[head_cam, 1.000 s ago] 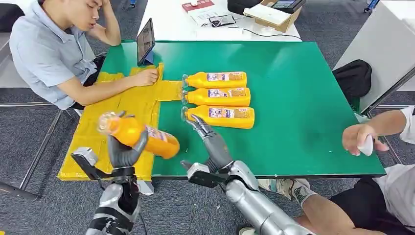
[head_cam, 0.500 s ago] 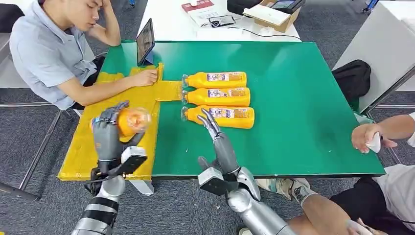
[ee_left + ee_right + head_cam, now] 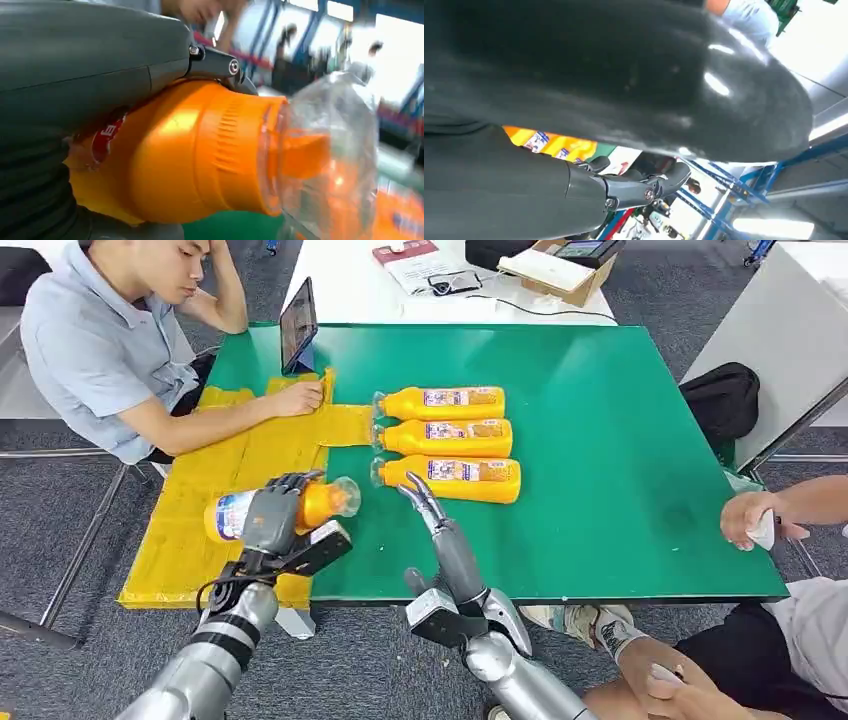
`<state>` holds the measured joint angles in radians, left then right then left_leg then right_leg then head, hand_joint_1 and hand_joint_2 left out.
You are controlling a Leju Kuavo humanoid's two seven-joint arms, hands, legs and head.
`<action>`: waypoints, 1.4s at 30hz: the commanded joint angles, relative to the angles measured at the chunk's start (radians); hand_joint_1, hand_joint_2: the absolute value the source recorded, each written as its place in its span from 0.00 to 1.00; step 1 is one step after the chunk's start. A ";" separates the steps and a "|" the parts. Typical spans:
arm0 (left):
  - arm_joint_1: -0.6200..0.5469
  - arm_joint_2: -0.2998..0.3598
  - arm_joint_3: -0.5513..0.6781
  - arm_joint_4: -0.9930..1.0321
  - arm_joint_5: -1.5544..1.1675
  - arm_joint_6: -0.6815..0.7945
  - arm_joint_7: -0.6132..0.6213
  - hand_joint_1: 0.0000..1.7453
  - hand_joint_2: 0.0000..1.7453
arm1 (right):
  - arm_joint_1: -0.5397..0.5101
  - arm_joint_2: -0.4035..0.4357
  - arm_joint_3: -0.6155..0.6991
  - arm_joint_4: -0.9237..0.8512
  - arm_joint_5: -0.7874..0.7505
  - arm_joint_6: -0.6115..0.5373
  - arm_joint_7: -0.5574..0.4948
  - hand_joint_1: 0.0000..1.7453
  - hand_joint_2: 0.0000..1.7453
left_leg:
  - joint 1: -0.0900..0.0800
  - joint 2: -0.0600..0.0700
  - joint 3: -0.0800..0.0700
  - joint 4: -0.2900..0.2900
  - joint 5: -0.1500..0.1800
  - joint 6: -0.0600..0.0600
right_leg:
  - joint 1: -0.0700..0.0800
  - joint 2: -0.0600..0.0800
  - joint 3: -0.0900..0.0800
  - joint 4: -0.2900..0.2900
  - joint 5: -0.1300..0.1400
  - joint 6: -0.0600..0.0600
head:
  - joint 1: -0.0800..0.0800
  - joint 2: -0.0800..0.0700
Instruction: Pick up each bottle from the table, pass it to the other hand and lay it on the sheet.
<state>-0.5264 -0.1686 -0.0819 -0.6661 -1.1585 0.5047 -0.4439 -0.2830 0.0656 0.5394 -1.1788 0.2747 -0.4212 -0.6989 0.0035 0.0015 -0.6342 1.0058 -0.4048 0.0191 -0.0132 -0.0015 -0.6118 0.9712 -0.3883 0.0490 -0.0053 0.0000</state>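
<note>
My left hand point(image 3: 268, 520) grips an orange bottle point(image 3: 316, 504) around its middle, held level above the yellow sheet point(image 3: 210, 510), its clear cap pointing toward the green table point(image 3: 600, 420). In the left wrist view the bottle point(image 3: 200, 155) sits close against my left hand point(image 3: 75, 75). My right hand point(image 3: 432, 515) is open, fingers stretched out just in front of the nearest of three orange bottles point(image 3: 455, 479) lying in a row, apart from it. In the right wrist view my right hand point(image 3: 624, 187) has nothing in it.
A seated person's hand point(image 3: 297, 398) rests on the far part of the sheet. A tablet point(image 3: 297, 324) stands at the table's far left corner. Another person's hand point(image 3: 750, 520) holds something white off the table's right edge.
My left hand has turned the held bottle from end-on to level, cap now toward the table, and lowered it over the sheet. My right hand has stayed nearly in place.
</note>
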 commanded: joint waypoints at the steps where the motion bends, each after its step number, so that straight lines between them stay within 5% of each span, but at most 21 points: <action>1: -0.138 0.047 -0.094 0.274 -0.010 -0.052 0.039 1.00 1.00 | -0.017 -0.012 -0.004 0.030 -0.003 0.009 0.001 0.00 0.00 | 0.000 0.000 0.004 -0.001 -0.001 -0.001 | 0.000 0.001 0.004 0.000 -0.001 -0.001 | 0.000 0.000; 7: -0.176 0.058 -0.141 0.313 -0.052 -0.134 0.078 0.97 1.00 | -0.012 -0.012 -0.007 0.039 -0.002 0.006 0.001 0.00 0.00 | 0.000 0.000 0.004 -0.001 -0.001 -0.001 | 0.000 0.000 0.004 0.000 -0.001 -0.001 | 0.000 0.000; 8: -0.176 0.058 -0.141 0.313 -0.052 -0.134 0.078 0.66 1.00 | -0.012 -0.012 -0.007 0.039 -0.002 0.006 0.001 0.00 0.00 | 0.000 0.001 0.007 -0.001 -0.002 -0.001 | 0.001 0.001 0.006 0.000 -0.002 -0.002 | 0.000 0.000; 9: -0.177 0.046 -0.147 0.320 -0.052 -0.154 0.079 0.17 1.00 | -0.008 -0.015 -0.007 0.041 0.001 0.003 0.001 0.00 0.00 | 0.000 0.001 0.005 -0.001 -0.001 -0.001 | 0.000 0.001 0.005 0.000 -0.001 -0.001 | 0.000 0.000; 10: -0.179 0.041 -0.150 0.324 -0.050 -0.177 0.074 0.00 1.00 | -0.007 -0.016 -0.008 0.040 0.001 0.001 0.001 0.00 0.00 | 0.000 0.001 0.008 -0.001 -0.002 -0.001 | 0.001 0.001 0.007 0.000 -0.002 -0.002 | 0.000 0.000; 24: -0.138 0.007 -0.093 0.284 0.088 -0.262 -0.046 0.00 1.00 | -0.003 -0.024 -0.015 0.041 0.000 -0.006 0.001 0.00 0.00 | 0.000 0.000 0.006 0.000 -0.002 -0.001 | 0.001 0.000 0.006 0.000 -0.003 -0.001 | 0.000 0.000; 25: -0.133 -0.006 -0.061 0.280 0.141 -0.300 -0.083 0.00 0.00 | -0.004 -0.024 -0.019 0.045 0.000 -0.007 0.001 0.00 0.00 | 0.001 0.000 0.007 0.000 -0.003 -0.001 | 0.001 0.000 0.007 0.000 -0.003 -0.002 | 0.000 0.000; 26: -0.060 -0.089 0.074 0.063 0.574 -0.491 -0.219 0.00 1.00 | 0.004 -0.042 -0.024 0.047 -0.004 -0.031 0.001 0.00 0.00 | 0.000 -0.001 0.004 -0.001 -0.001 0.000 | 0.000 -0.001 0.004 0.000 -0.002 -0.001 | 0.000 0.000; 31: 0.069 -0.143 0.089 -0.260 1.006 -0.414 -0.236 0.00 1.00 | -0.001 -0.044 -0.052 0.086 0.090 -0.101 0.001 0.00 0.00 | 0.000 -0.001 0.004 0.000 -0.002 -0.001 | 0.000 -0.001 0.005 0.000 -0.002 -0.001 | 0.000 0.000; 32: 0.092 -0.142 0.078 -0.319 1.070 -0.407 -0.220 0.00 1.00 | -0.004 -0.044 -0.068 0.093 0.112 -0.109 0.001 0.00 1.00 | -0.001 0.000 0.005 0.000 -0.003 -0.001 | 0.000 0.000 0.005 0.000 -0.002 -0.001 | 0.000 0.000; 42: 0.169 -0.129 0.050 -0.488 1.364 -0.348 -0.221 0.00 1.00 | -0.001 -0.026 -0.160 0.100 0.218 -0.115 0.011 0.00 1.00 | -0.001 -0.001 0.002 0.000 -0.001 0.000 | 0.000 0.000 0.002 0.000 -0.002 -0.001 | 0.000 0.000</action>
<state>-0.3897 -0.2880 -0.0461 -1.0398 0.0667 0.1491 -0.6519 -0.2619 0.0259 0.4464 -1.1482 0.4543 -0.5188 -0.6989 0.0028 -0.0001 -0.6344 1.0059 -0.4051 0.0193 -0.0138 -0.0021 -0.6117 0.9715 -0.3891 0.0493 -0.0057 0.0000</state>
